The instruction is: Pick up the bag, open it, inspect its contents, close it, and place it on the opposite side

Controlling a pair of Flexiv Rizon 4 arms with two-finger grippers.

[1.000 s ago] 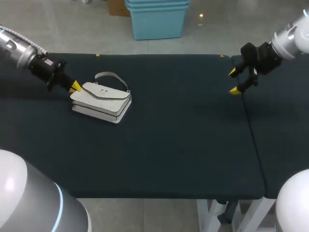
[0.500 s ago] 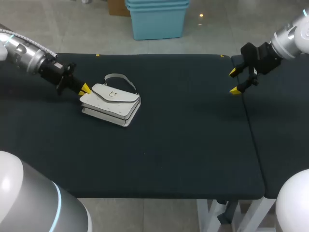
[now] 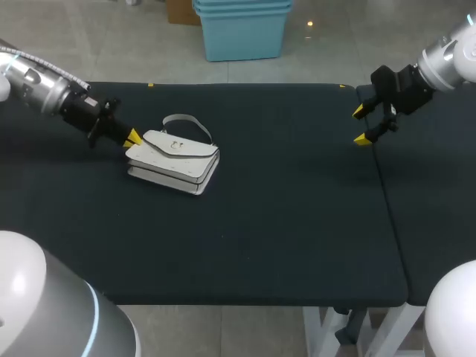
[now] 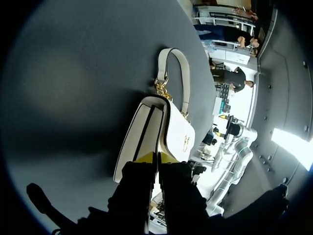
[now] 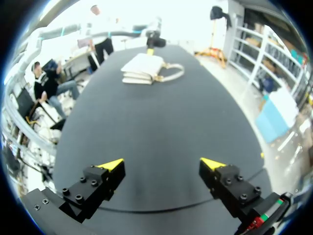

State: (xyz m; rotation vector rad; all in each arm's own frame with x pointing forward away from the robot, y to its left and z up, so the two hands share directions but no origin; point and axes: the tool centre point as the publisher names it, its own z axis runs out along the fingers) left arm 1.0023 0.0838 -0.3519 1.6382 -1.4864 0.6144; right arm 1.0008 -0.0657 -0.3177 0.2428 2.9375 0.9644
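A white handbag [image 3: 175,160] with a curved handle and gold clasp lies flat on the left part of the dark table. My left gripper [image 3: 132,137] is at the bag's left end, low over the table. In the left wrist view its yellow tips [image 4: 157,157] are nearly together, pinching the near end edge of the bag [image 4: 166,127], whose handle points away. My right gripper [image 3: 361,125] hangs open at the table's far right with nothing between its fingers. In the right wrist view it [image 5: 161,166] faces the distant bag [image 5: 142,66].
The dark table top [image 3: 282,223] stretches bare between the bag and the right gripper. A seam [image 3: 387,193] splits off a second table section at the right, under the right arm.
The left gripper has moved to the right and slightly toward me, and the bag has moved right with it and turned a little. The right arm has not moved.
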